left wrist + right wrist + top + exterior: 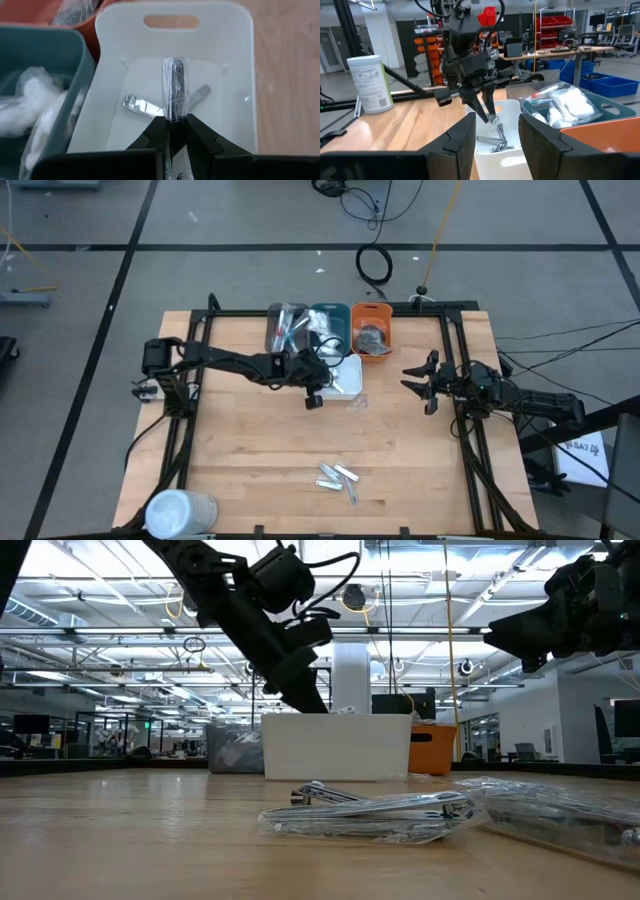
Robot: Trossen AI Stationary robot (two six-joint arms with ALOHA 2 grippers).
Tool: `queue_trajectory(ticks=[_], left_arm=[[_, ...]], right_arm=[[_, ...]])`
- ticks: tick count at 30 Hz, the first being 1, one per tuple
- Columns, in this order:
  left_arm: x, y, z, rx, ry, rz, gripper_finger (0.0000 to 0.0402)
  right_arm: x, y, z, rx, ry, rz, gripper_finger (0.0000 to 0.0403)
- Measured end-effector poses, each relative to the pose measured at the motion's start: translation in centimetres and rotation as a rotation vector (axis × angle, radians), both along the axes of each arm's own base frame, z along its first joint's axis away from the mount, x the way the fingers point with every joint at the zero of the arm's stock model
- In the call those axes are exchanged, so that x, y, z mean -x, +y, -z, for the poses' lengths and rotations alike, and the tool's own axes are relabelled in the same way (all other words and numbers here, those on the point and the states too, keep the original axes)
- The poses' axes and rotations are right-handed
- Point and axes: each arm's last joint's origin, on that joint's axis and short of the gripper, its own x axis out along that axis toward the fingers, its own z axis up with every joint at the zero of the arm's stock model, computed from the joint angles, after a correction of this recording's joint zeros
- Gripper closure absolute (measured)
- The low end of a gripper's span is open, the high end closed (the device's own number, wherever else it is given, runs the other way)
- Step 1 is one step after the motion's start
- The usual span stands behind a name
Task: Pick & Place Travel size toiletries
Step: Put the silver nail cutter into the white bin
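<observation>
1. left wrist view: the left gripper (172, 131) hangs over the white tray (235, 60), its fingers pinched on a wrapped nail clipper (173, 95); two more clippers (141, 105) lie inside.
2. right gripper (421, 383) waits at the table's right edge, fingers parted, empty.
3. four wrapped clippers (337, 479) lie on the table's near-middle.

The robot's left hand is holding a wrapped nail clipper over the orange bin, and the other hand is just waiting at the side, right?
Not quite. The left gripper holds the wrapped nail clipper over the white bin, not the orange one; the left wrist view shows it. The rest is right: the right gripper waits at the side.
</observation>
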Motion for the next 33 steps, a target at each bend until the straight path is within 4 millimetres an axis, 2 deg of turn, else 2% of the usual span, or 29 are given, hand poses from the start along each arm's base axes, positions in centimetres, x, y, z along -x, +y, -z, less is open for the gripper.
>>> queue_trajectory(ticks=[13,16,21,27,30,33], left_arm=[[0.0,0.0,-0.1,-0.004,-0.004,-0.002,0.0364],[0.0,0.2,-0.1,-0.024,-0.007,-0.083,0.0351],[0.1,0.5,-0.1,-0.03,-0.024,-0.211,0.0282],[0.1,0.1,-0.1,-0.03,-0.021,-0.183,0.0186],[0.0,-0.5,-0.1,-0.062,-0.01,-0.138,0.0155],[-0.4,-1.8,-0.6,-0.077,-0.011,-0.085,0.0138]], right_arm=[[0.0,0.0,0.0,0.0,0.002,0.0,0.0261],[0.0,0.0,0.0,0.0,0.002,0.0,0.0261],[0.0,0.0,0.0,0.0,0.001,0.0,0.0261],[0.0,0.0,0.0,0.0,0.001,0.0,0.0261],[0.0,0.0,0.0,0.0,0.001,0.0,0.0261],[0.0,0.0,0.0,0.0,0.001,0.0,0.0261]])
